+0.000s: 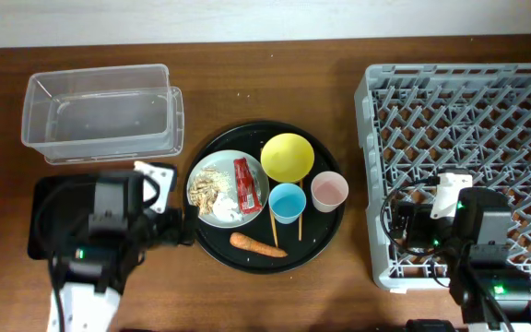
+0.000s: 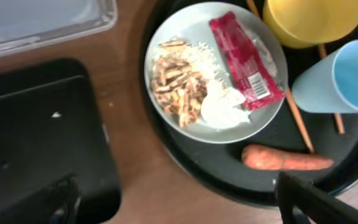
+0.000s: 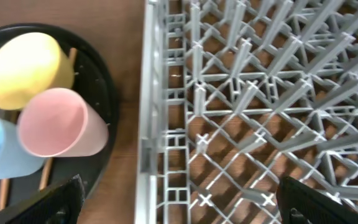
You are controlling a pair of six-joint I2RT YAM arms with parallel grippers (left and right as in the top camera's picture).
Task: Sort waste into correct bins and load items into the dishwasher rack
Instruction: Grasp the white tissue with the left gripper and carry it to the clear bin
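Observation:
On the round pale grey plate [image 1: 203, 175] lie the red wrapper [image 2: 241, 59], beige scraps [image 2: 176, 87] and white tissue [image 2: 222, 106]. The carrot [image 1: 256, 244], yellow bowl [image 1: 289, 157], blue cup [image 1: 287, 202], pink cup [image 1: 328, 191] and chopsticks [image 1: 273, 226] sit beside it. My left gripper [image 2: 179, 205] is open and empty, between the flat black tray [image 2: 36, 143] and the plate. My right gripper [image 3: 188, 202] is open and empty over the left edge of the dishwasher rack [image 3: 260, 93]. The clear tub [image 1: 100, 115] stands at the back left.
Plate, cups, bowl and carrot all rest on a large round black tray [image 1: 247, 138] at mid-table. The rack [image 1: 468, 166] fills the right side. Bare wood shows between tray and rack.

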